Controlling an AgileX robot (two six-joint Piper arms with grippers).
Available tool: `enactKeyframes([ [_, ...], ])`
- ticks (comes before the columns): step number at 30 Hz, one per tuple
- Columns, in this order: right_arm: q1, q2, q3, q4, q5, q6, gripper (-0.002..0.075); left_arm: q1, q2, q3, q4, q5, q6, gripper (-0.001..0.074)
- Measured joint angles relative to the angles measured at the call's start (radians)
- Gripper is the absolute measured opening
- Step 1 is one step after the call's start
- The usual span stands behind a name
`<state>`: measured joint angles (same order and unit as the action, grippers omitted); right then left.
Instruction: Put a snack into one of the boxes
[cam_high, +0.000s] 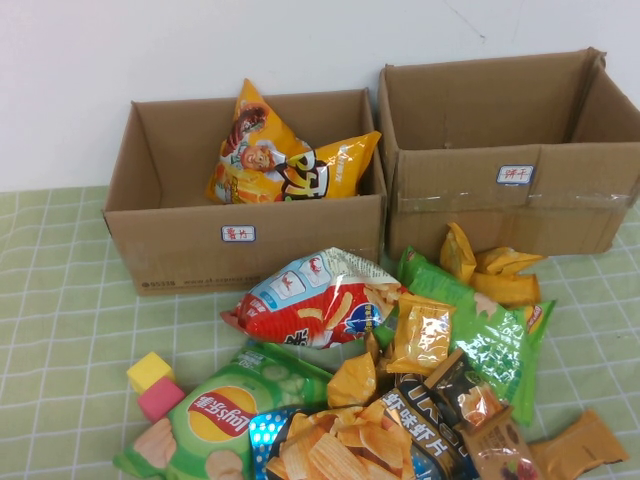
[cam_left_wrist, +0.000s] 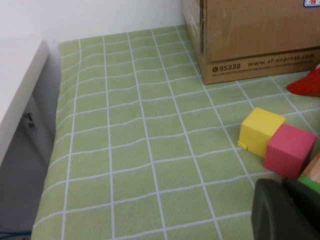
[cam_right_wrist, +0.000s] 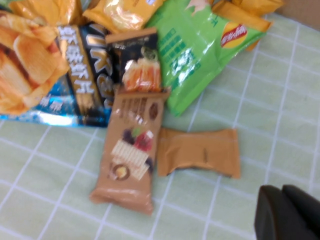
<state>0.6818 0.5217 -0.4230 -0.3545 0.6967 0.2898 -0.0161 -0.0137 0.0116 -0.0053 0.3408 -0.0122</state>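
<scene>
Two open cardboard boxes stand at the back: the left box (cam_high: 180, 250) holds orange chip bags (cam_high: 285, 165), while nothing shows inside the right box (cam_high: 450, 195). A pile of snacks lies in front: a red-and-white bag (cam_high: 315, 300), a green Lay's bag (cam_high: 225, 410), a green bag (cam_high: 495, 325), and a black bag (cam_high: 430, 425). Neither gripper shows in the high view. My left gripper (cam_left_wrist: 287, 210) is shut and empty, low over the cloth by the cubes. My right gripper (cam_right_wrist: 282, 210) is shut and empty near a brown bar (cam_right_wrist: 131, 155) and an orange packet (cam_right_wrist: 200, 152).
A yellow cube (cam_high: 150, 370) and a pink cube (cam_high: 160, 398) sit left of the pile, also in the left wrist view (cam_left_wrist: 262, 130). The green checked cloth (cam_high: 60, 330) covers the table. The table's left edge (cam_left_wrist: 52, 150) drops off beside a white surface.
</scene>
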Motion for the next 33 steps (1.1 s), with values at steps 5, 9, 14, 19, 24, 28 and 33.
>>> enactKeyframes([
  [5, -0.034, -0.06, 0.054, 0.084, -0.015, -0.044, -0.0002, 0.0, 0.0, 0.0, -0.002, 0.0, 0.0, -0.0001],
  [9, -0.192, -0.235, 0.183, 0.148, -0.248, -0.139, -0.0002, 0.0, 0.0, 0.0, -0.002, 0.0, 0.0, -0.0001],
  [14, -0.379, -0.383, 0.354, 0.212, -0.418, -0.168, -0.0002, 0.0, 0.0, 0.0, -0.002, 0.0, 0.0, -0.0001],
  [19, -0.506, -0.496, 0.449, 0.241, -0.393, -0.177, -0.0002, 0.0, 0.0, 0.0, -0.002, 0.0, 0.0, -0.0001],
  [24, -0.621, -0.531, 0.447, 0.246, -0.357, -0.185, -0.0002, 0.0, 0.0, 0.0, -0.002, 0.0, 0.0, -0.0001],
  [28, -0.658, -0.531, 0.445, 0.246, -0.354, -0.185, -0.0002, 0.0, 0.0, 0.0, -0.002, 0.0, 0.0, -0.0001],
  [33, -0.66, -0.531, 0.445, 0.246, -0.352, -0.185, -0.0002, 0.0, 0.0, 0.0, -0.002, 0.0, 0.0, -0.0001],
])
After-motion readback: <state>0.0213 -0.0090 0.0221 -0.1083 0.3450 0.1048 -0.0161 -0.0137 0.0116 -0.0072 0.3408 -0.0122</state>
